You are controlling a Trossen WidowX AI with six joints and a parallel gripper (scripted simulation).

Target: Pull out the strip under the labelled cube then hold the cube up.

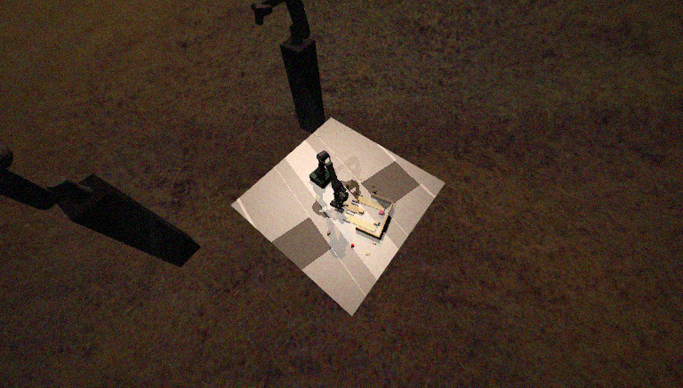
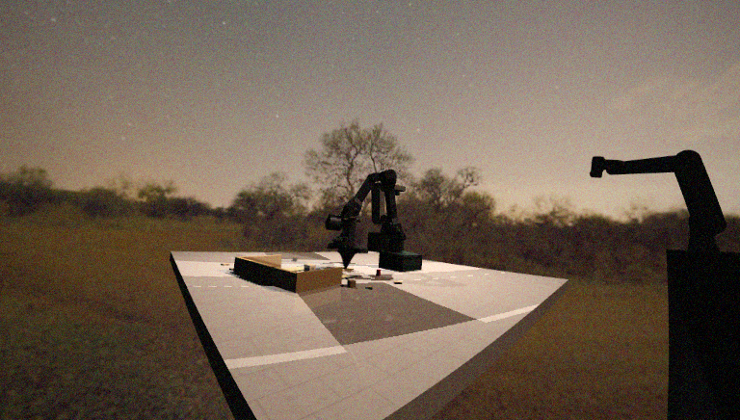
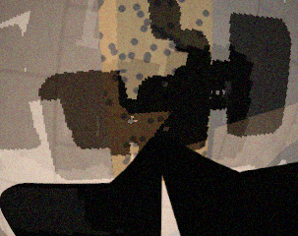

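Only wrist view shows the gripper (image 3: 163, 180) (fingers together) over a dotted strip (image 3: 132, 33).

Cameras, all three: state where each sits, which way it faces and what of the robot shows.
Top: high above, looking steeply down at the platform; the whole arm shows beside the tray.
Exterior: low, off the platform's corner, looking level across it; arm and base show side-on.
Wrist: on the arm, looking down past the shut gripper at a dotted strip.
Top and exterior share the tray, arm and platform.
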